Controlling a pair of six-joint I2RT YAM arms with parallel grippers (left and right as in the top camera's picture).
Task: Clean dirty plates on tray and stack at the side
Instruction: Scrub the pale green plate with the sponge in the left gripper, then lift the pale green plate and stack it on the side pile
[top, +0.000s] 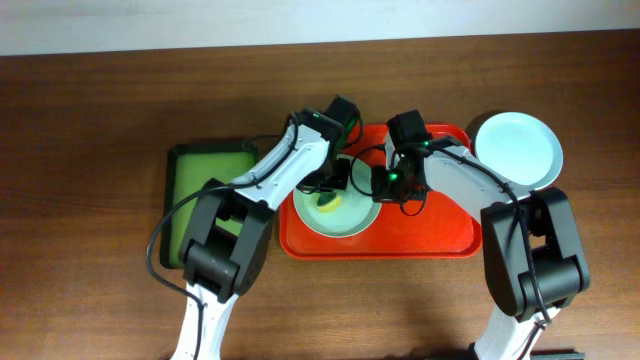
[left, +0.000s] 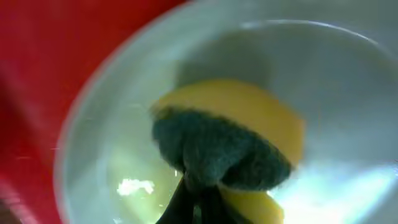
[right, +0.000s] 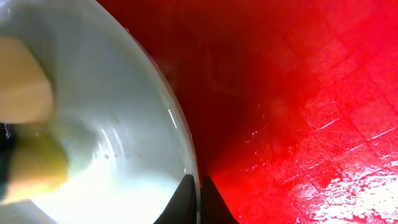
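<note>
A pale plate (top: 350, 222) lies on the left part of the red tray (top: 440, 235). My left gripper (top: 333, 192) is shut on a yellow sponge with a green scouring side (left: 217, 143) and presses it onto the plate (left: 348, 93); its fingertips (left: 196, 208) show at the bottom edge. My right gripper (top: 384, 186) is shut on the plate's right rim, one finger on each side of the rim (right: 198, 196). The plate (right: 112, 93) looks wet, and the sponge (right: 25, 87) shows at its left. A pale blue plate (top: 517, 150) lies on the table right of the tray. A third plate is not in view.
A smaller dark-rimmed green tray (top: 195, 180) sits left of the red tray. The red tray's floor (right: 298, 93) is wet and glossy, and it shows red in the left wrist view (left: 37, 74). Brown wooden table (top: 90, 120) surrounds both trays.
</note>
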